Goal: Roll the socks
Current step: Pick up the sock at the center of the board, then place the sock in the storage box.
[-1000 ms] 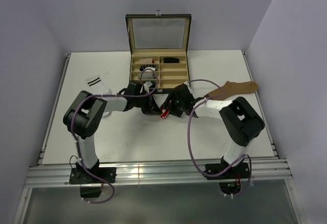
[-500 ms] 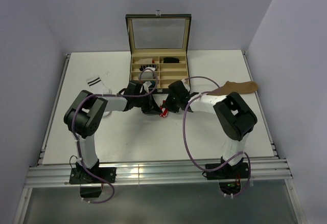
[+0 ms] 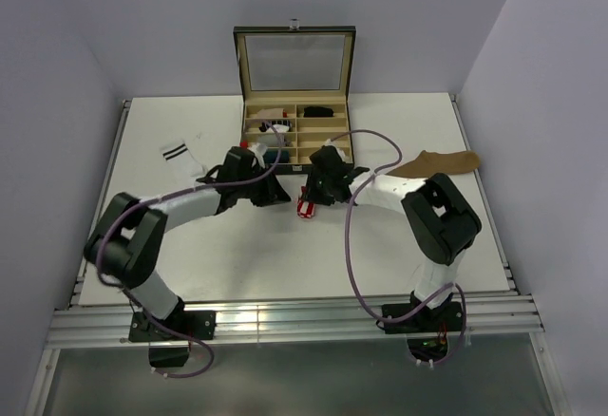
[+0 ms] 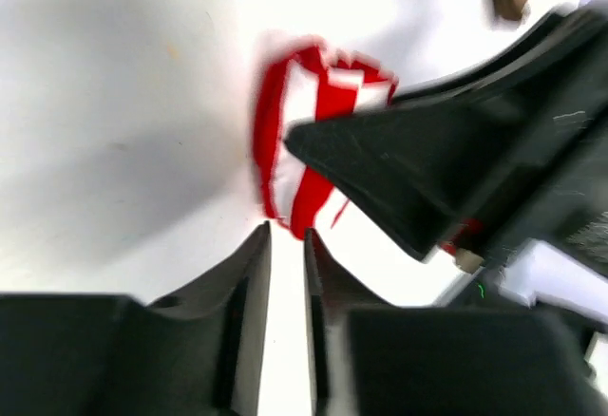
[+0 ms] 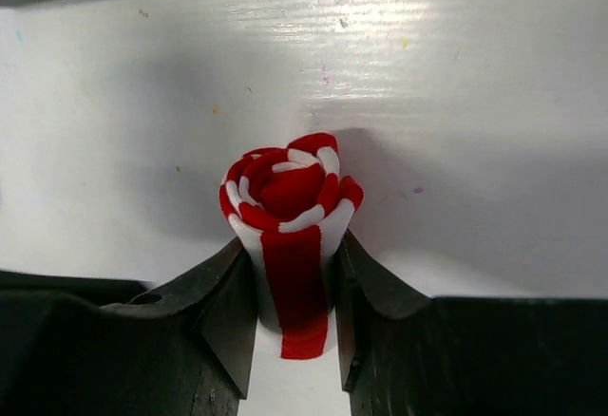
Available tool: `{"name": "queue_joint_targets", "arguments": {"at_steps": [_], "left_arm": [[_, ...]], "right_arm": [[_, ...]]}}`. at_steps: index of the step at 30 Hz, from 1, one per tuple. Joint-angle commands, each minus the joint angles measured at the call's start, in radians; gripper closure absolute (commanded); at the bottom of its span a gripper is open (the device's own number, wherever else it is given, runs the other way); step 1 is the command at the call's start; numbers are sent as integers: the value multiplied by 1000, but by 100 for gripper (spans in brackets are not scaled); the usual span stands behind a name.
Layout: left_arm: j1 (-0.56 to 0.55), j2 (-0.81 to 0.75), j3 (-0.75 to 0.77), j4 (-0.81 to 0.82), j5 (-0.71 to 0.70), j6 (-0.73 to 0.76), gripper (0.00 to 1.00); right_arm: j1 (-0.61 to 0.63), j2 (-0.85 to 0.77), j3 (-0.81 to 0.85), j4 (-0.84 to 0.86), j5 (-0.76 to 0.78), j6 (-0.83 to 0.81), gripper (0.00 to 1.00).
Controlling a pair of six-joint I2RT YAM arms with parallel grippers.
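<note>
Sock roll (image 5: 290, 198) clamped in right end effector (image 5: 293, 274), left end effector (image 4: 287, 245) barely parted, empty, box (image 3: 294, 63) behind

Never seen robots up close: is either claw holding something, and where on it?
The right gripper pinches the rolled red-and-white sock by the sides of the roll; the left gripper holds nothing.

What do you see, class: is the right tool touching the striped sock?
Touching. In the right wrist view the right tool clamps the striped sock, a finger against each side.
</note>
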Motion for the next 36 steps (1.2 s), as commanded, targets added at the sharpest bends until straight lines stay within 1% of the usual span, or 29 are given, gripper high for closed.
{"name": "queue_joint_targets", "arguments": {"at_steps": [1,2,3,4,6,7,8,9,10,11,12,13,14,15,16,17,18,20,21,22,23,27,30,31,36], "left_arm": [[7,-192,19,-92,-252,90,73],[7,-254,28,-111,-290,107,71],[7,-284,32,-128,-326,116,69],[7,-315,36,-163,-382,123,69],[9,-402,51,-195,-430,142,67],[10,-431,55,-224,-493,147,66],[12,-485,63,-243,-520,153,64],[13,-509,68,-254,-547,156,58],[18,-534,71,-264,-567,158,55],[27,-578,80,-293,-608,161,52],[32,-600,85,-306,-628,159,42],[36,-623,88,-321,-648,159,36],[44,-666,91,-338,-700,164,31],[45,-687,91,-343,-718,170,22],[47,-709,89,-350,-746,175,17],[50,-743,89,-359,-809,175,11],[50,-761,88,-378,-841,178,1],[51,-804,76,-379,-886,205,1],[52,-818,71,-378,-937,213,0],[53,-829,68,-376,-955,225,1],[55,-845,60,-373,-969,250,1],[53,-867,33,-352,-1079,287,0],[55,-889,-12,-286,-1111,345,1],[55,-898,-26,-237,-1120,360,0],[67,-951,-96,-113,-1131,457,1]], "right_arm": [[-1,-103,63,-77,67,-214,100],[-1,-112,78,-83,67,-242,100],[-3,-132,91,-92,65,-269,100],[-4,-138,101,-113,64,-330,100],[-9,-159,140,-138,68,-406,100],[-10,-167,155,-165,74,-445,100],[-10,-172,187,-179,88,-532,100],[-12,-182,204,-196,96,-580,100],[-12,-185,223,-225,114,-628,100],[-13,-190,255,-236,148,-730,100],[-13,-190,270,-247,171,-777,100],[-13,-190,287,-264,188,-876,100],[-18,-187,318,-273,199,-922,100],[-18,-181,330,-278,223,-967,100],[-23,-178,339,-273,228,-1048,100],[-33,-173,356,-270,222,-1085,100],[-42,-172,365,-265,207,-1119,100],[-70,-158,397,-249,184,-1203,100],[-78,-150,404,-239,171,-1234,100],[-84,-138,416,-239,151,-1294,100],[-90,-106,449,-247,150,-1318,100],[-128,1,572,-344,88,-1444,100],[-150,49,611,-350,27,-1533,100],[-162,58,621,-348,15,-1574,100],[-174,146,727,-348,12,-1687,100]]}}
